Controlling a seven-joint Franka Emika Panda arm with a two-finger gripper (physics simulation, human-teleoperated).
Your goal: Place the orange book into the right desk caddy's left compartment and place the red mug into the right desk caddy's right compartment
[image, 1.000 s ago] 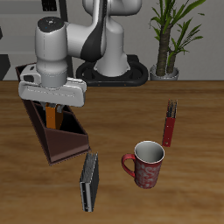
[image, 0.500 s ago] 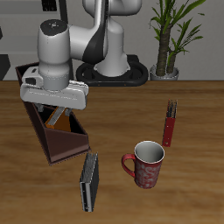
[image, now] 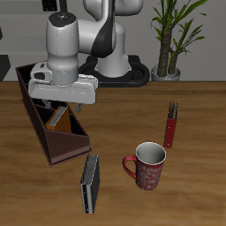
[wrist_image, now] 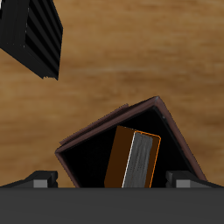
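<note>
In the exterior view, the gripper (image: 60,104) is seen hanging above the caddy (image: 64,146), its fingers apart and nothing held between them; the orange book (image: 60,121) is seen standing inside the caddy, tilted, its top showing under the gripper; which section it stands in cannot be told from this view; the red mug (image: 146,165) is set upright on the table (image: 194,115), well apart from the caddy, its handle turned toward the caddy; a grey-black book (image: 89,184) is stood on its edge between the caddy and the mug, nearer the front edge; a red pencil box (image: 171,124) is stood beyond the mug.

In the wrist view, the orange book (wrist_image: 133,159) is seen from above inside the caddy (wrist_image: 149,109), against its black interior; the two fingertips (wrist_image: 39,179) are spread wide, empty; the grey-black book (wrist_image: 33,35) is seen apart from the caddy.
</note>
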